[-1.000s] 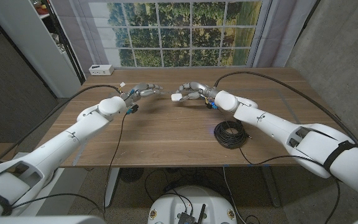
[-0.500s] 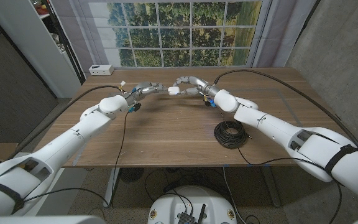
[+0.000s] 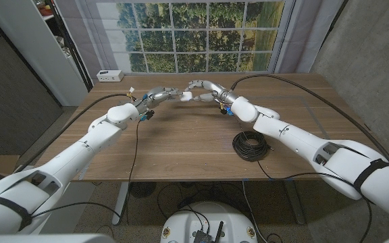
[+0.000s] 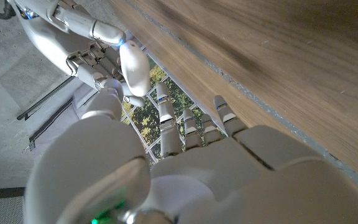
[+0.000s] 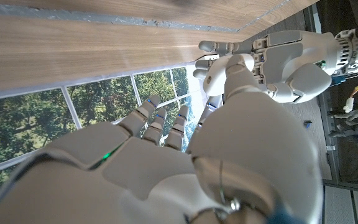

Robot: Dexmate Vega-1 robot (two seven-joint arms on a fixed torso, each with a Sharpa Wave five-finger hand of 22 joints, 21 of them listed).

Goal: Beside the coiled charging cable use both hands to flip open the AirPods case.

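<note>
- My right hand (image 3: pixel 204 92) holds the small white rounded AirPods case (image 3: pixel 186 97) up above the far middle of the brown wooden counter (image 3: pixel 181 145), fingers closed around it.
- In the left wrist view the case (image 4: pixel 132 67) reads as a white oval pinched between my right hand's fingers (image 4: pixel 98 29), off the counter surface.
- My left hand (image 3: pixel 158 96) is raised just beside the case, fingertips reaching toward it from the left; I cannot tell from the head view whether they touch it.
- Left hand fingers are apart and holding nothing, seen stretched out in the left wrist view (image 4: pixel 185 134).
- In the right wrist view my left hand (image 5: pixel 284 59) faces my own right hand (image 5: pixel 166 168), its fingertips close to my right thumb.
- The black coiled charging cable (image 3: pixel 250 146) lies flat on the counter, nearer to me and to the right, well apart from the case and under my right forearm.
- A small white box (image 3: pixel 109 75) sits at the far left corner of the counter.
- Behind the counter hangs a window picture with green trees (image 3: pixel 194 34).
- Case lid state: too small to tell.
</note>
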